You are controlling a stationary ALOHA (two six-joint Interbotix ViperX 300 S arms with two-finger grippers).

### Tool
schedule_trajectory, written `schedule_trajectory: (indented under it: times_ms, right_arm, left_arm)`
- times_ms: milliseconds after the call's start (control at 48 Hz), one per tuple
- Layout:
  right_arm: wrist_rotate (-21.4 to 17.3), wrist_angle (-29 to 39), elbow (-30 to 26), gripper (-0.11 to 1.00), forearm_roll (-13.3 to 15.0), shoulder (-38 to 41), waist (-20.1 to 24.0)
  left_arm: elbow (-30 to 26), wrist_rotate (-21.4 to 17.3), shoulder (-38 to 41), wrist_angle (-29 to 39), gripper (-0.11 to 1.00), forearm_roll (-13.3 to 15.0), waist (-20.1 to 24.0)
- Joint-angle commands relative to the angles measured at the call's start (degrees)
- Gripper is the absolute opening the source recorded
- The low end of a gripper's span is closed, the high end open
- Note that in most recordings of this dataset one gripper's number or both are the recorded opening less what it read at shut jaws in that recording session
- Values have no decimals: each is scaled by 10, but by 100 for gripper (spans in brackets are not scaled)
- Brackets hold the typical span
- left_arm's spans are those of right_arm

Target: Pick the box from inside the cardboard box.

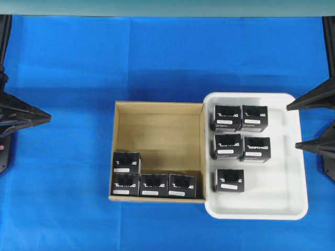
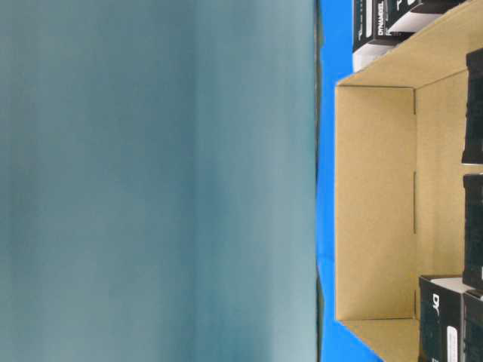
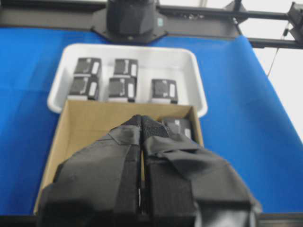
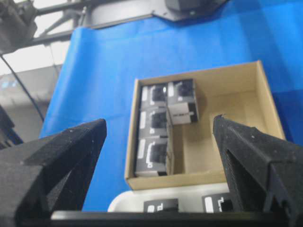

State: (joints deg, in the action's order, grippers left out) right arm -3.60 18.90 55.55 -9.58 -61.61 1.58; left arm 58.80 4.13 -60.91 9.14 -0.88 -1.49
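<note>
With jaws spread wide and empty, the right gripper [image 4: 158, 165] sits farther from the black boxes [image 1: 153, 184], which lie at its 12 o'clock inside the cardboard box [image 1: 157, 125]; the left gripper [image 3: 142, 124] is pressed shut.

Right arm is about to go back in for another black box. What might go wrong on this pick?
1. The four boxes left in the cardboard box sit packed together against its near and left walls, so a finger of the open right gripper may catch a wall or nudge a neighbour.
2. Reaching in means crossing the white tray, where five boxes already stand.
</note>
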Motion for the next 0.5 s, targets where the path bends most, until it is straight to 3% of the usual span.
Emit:
schedule_trajectory:
  times_ms: [0,479]
  right_arm:
    - [-1,-6,-4,95,1,0,-3]
    - [-3,1,11,95,1,-32,-3]
  left_arm:
    - [-13,1,5,-4,-2,-1,-3]
    - [-7,-1,4,-2,-2,-2,-3]
